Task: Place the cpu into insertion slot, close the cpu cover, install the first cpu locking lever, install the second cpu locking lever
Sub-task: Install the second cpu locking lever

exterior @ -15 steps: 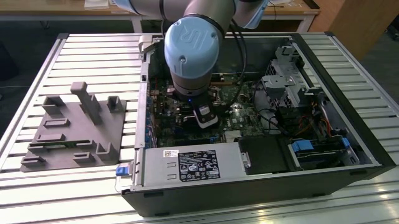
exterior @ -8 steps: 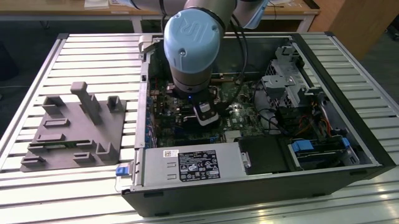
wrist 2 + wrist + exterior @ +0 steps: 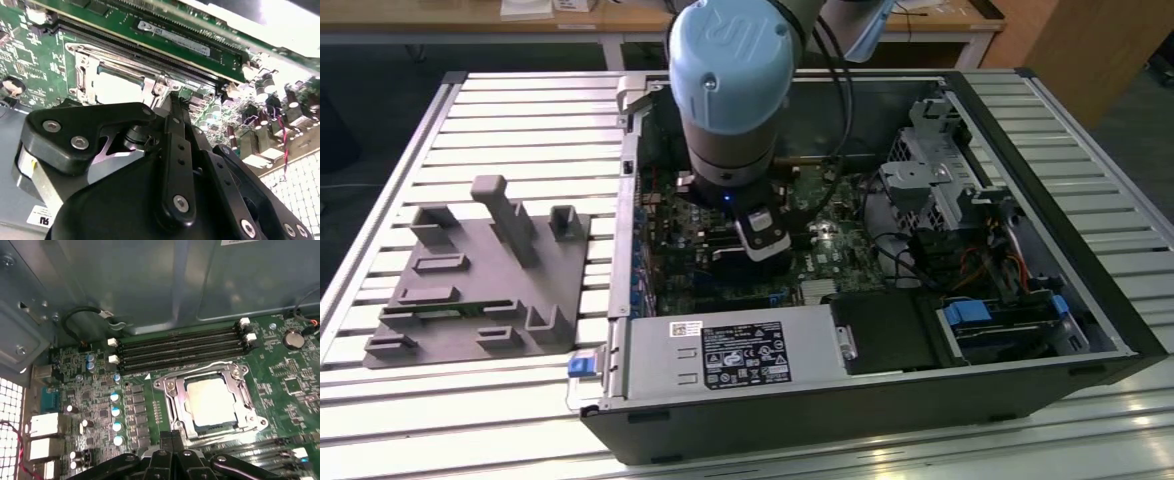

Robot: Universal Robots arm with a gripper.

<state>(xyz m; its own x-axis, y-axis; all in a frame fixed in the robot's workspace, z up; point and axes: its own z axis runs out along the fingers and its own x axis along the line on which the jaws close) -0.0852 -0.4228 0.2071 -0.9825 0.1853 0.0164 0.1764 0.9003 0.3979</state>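
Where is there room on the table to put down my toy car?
The slatted table is bare on the exterior view's left, between the grey fixture block and the table's far edge, and along the front edge. Inside the computer case it is crowded: the arm hangs over the motherboard, with its pincer next to the cpu.

The cpu (image 3: 210,401) sits under the closed cpu cover (image 3: 172,402).

The cpu (image 3: 210,401) is pale silvery-grey inside the shiny silver cover (image 3: 172,402). The board (image 3: 95,400) is green, its memory slots (image 3: 180,347) black. The arm (image 3: 727,85) is light blue and grey. The surface (image 3: 480,120) is ribbed silver.
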